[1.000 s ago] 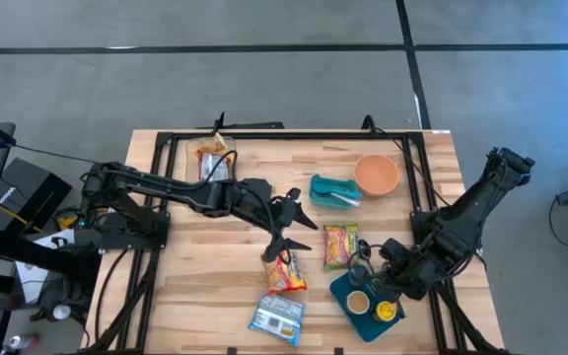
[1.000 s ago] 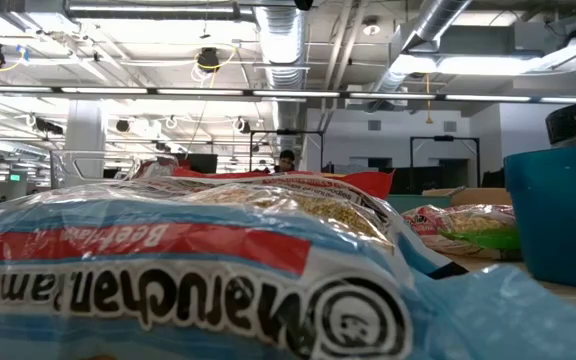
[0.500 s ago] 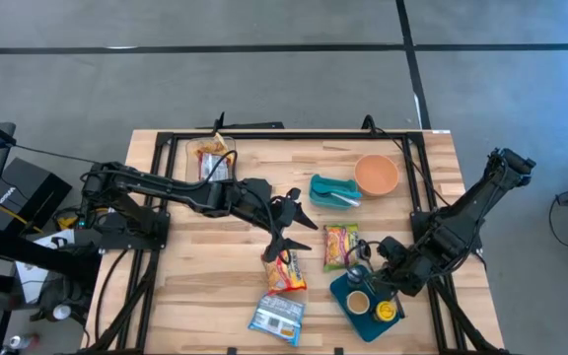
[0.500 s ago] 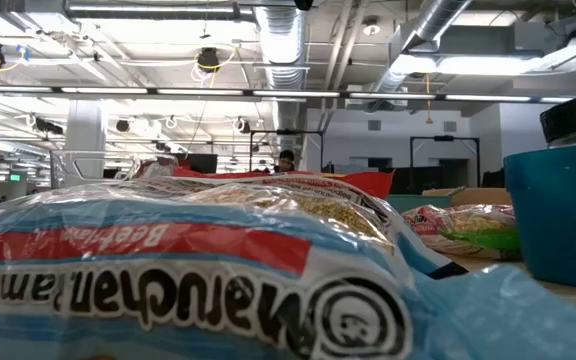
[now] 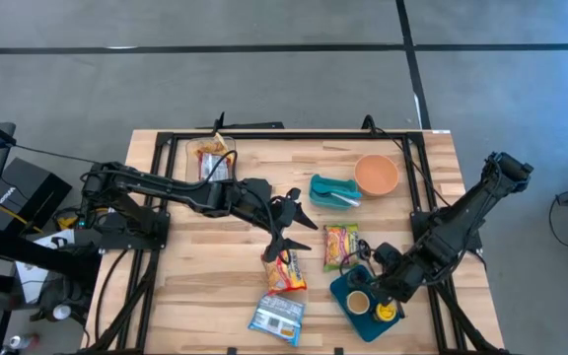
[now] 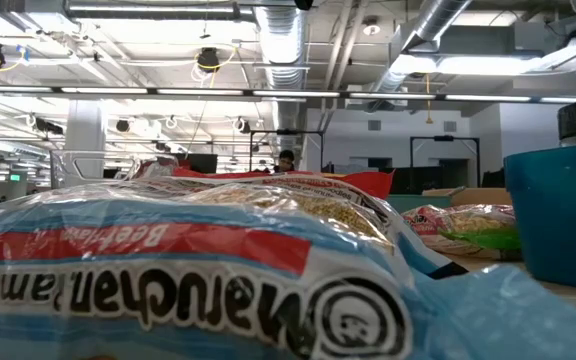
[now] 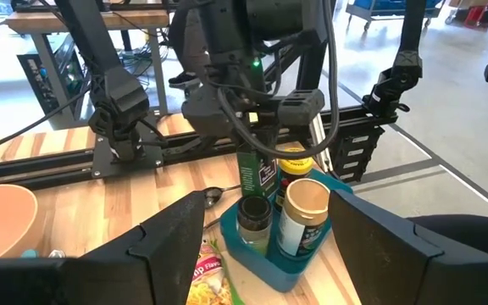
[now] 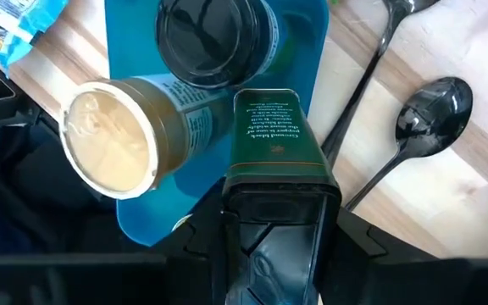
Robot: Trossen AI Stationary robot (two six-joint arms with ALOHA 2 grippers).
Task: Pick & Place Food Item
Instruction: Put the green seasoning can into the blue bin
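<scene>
Presently the placing step is judged in hand: the right hand [image 8: 271, 222] is closed on a green tin [image 8: 271, 144], held upright over the blue tray [image 8: 299, 51] beside three jars. Lowering and release are called for next. The left hand [image 5: 286, 235], open, hovers above a snack packet [image 5: 284, 271] mid-tabletop.

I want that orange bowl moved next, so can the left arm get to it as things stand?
Probably yes. The left gripper hangs open over the red snack packet, holding nothing. The orange bowl sits uncovered farther along the table, with only the teal dish beside it.
</scene>
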